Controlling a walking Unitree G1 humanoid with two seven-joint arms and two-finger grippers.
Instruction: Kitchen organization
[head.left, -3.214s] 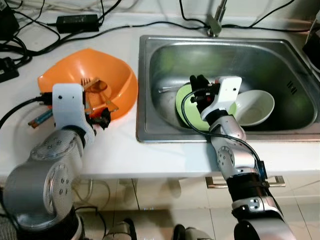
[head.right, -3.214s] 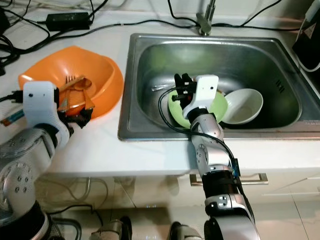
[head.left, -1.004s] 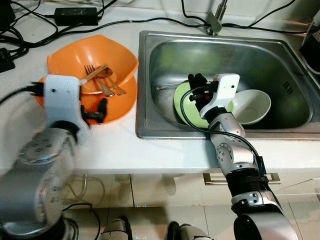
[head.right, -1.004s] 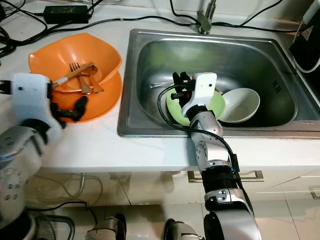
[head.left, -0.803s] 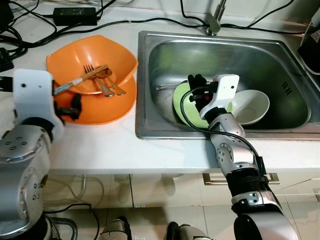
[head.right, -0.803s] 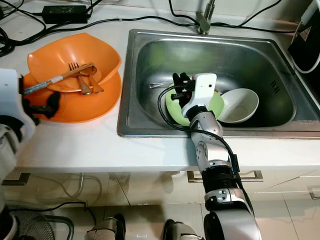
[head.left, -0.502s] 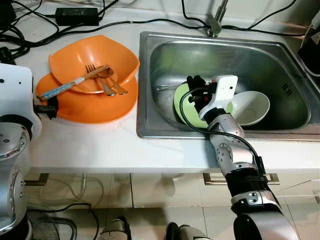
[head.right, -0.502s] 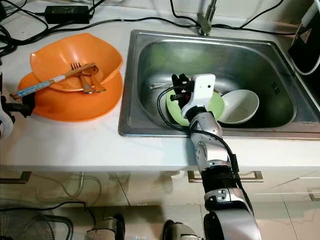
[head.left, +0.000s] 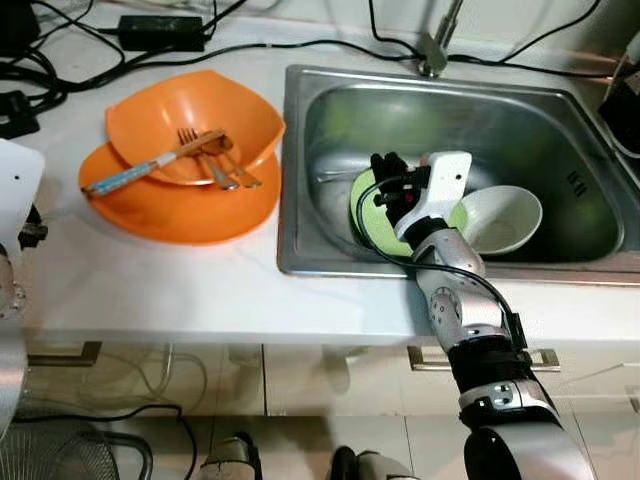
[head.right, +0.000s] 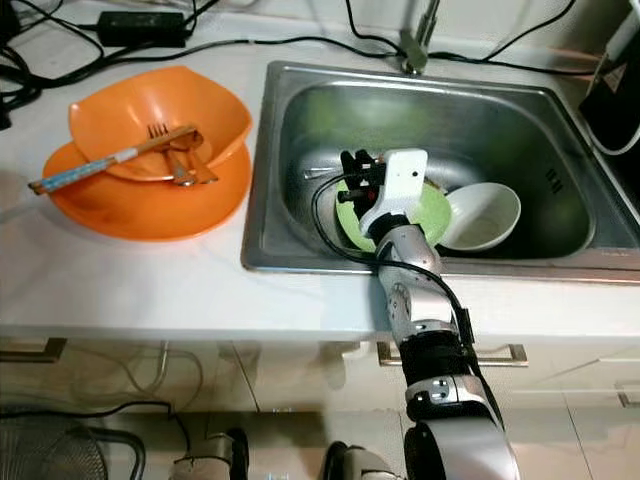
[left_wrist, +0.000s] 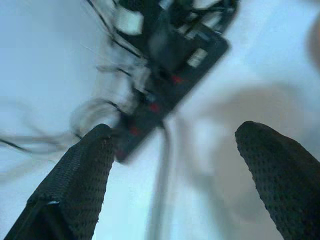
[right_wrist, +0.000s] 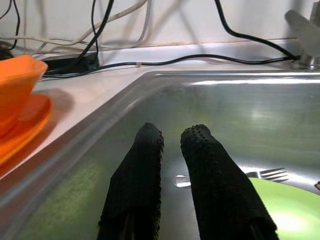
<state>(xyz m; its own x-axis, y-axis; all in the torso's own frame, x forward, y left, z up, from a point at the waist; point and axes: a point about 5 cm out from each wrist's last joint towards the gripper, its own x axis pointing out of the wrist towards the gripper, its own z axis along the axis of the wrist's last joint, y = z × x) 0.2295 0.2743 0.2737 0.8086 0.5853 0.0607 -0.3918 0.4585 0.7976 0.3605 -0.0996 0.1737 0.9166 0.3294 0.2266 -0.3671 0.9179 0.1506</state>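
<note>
A white, smooth countertop (head.left: 180, 290) is seen from above, with pale cabinet fronts and tiled floor below it; set into its right half is a rectangular stainless-steel sink (head.left: 300, 190), its brushed basin reflecting a green tint; a metal tap base (head.left: 432, 62) stands at the sink's back rim.

On the counter, just left of the sink, a wide glossy orange plate (head.left: 150, 205) is laid flat; an orange bowl (head.left: 165, 115) with a softly squared rim is seated on it; across the bowl a blue-handled utensil (head.left: 120, 178) and a few bronze-coloured forks and spoons (head.left: 222, 165) are rested, the handle reaching out past the rim.

Inside the sink a round green plate (head.right: 430, 222) is lying, partly covered by the right arm; a white ceramic bowl (head.left: 500, 220) is tilted against its right side, touching it; a metal fork (right_wrist: 267, 174) is lying on the basin floor just behind the green plate.

The right gripper (right_wrist: 172, 145) is held low over the near left part of the basin, above the green plate; its two black, dimpled fingers (right_wrist: 145, 165) are drawn close together with a narrow gap and nothing between them.

The left gripper (left_wrist: 175, 165) is spread wide and empty, its textured fingers (left_wrist: 80, 175) well apart; beyond them, blurred, a black power strip (left_wrist: 170, 75) with tangled cables is made out on the white surface.

Black cables (head.left: 300, 45) and a black power adapter (head.left: 160, 30) are strewn along the back of the counter.
</note>
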